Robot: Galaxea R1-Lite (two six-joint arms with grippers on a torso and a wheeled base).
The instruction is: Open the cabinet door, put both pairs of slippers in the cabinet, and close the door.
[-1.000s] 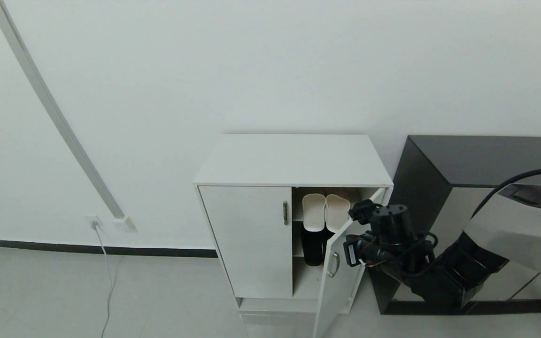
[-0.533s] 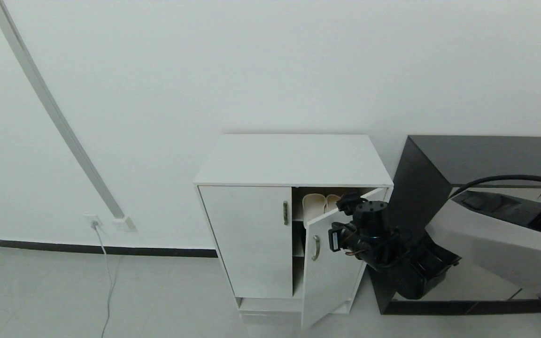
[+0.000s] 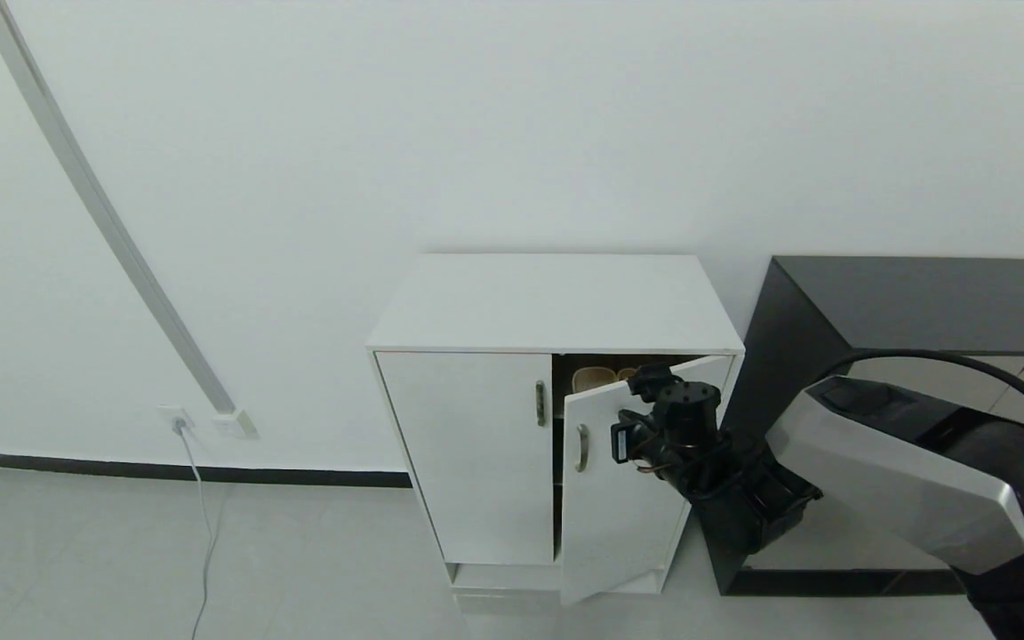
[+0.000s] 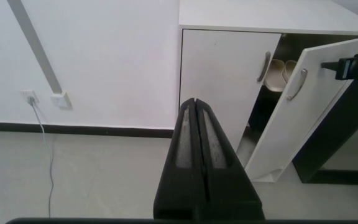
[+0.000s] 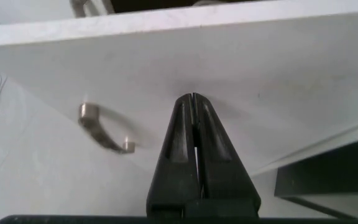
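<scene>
A: Standing how, the door (image 3: 610,507)?
B: Upright, ajar, handle (image 3: 580,447) edge near the cabinet's (image 3: 556,302) middle. Right tool (image 5: 194,98), closed on nothing, touched its face; left tool (image 4: 195,102) closed, empty. Slippers (image 3: 596,377) lay inside, top shelf.

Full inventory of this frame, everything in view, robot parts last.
cabinet: 1, white, against the wall.
left door: 1, white, shut.
right door: 1, white, ajar by a narrow gap.
door handles: 2, metal, one per door, near the middle edges.
slippers: 1 pair seen, cream, upper shelf, through the gap.
dark unit: 1, black, glossy, right of the cabinet.
wall socket: 1, white, low on the wall; grey cable runs to the floor.
wall trunking: 1, pale grey, slanting down the wall.
left gripper: black, shut, clear of the cabinet.
right gripper: black, shut, tips against the right door's front.
</scene>
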